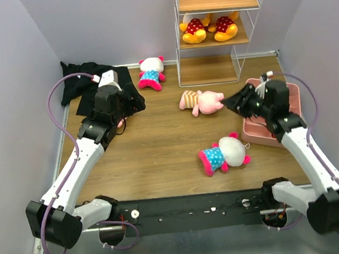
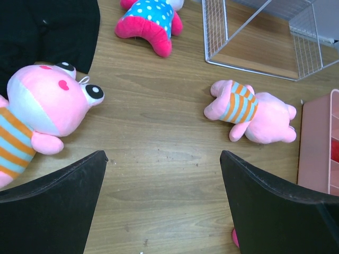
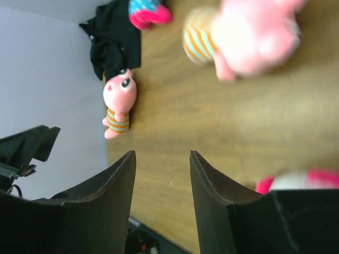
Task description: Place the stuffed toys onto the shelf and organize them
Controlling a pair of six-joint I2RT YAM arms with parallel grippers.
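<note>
The shelf (image 1: 216, 23) stands at the back right, with two yellow stuffed toys (image 1: 209, 28) on its middle board. A pink striped toy (image 1: 202, 101) lies mid-table, also in the left wrist view (image 2: 249, 111); it is blurred in the right wrist view (image 3: 249, 32). My right gripper (image 1: 230, 102) hovers just right of it, open and empty (image 3: 161, 154). A white-and-magenta toy (image 1: 225, 153) lies nearer the front, another (image 1: 151, 73) near the back. My left gripper (image 1: 125, 107) is wide open and empty (image 2: 162, 154), with a second pink striped toy (image 2: 47, 108) beside its left finger.
A black cloth (image 1: 90, 83) lies crumpled at the back left under my left arm. A pink compartment tray (image 1: 278, 134) sits on the right, under my right arm. Purple walls close in the table on three sides.
</note>
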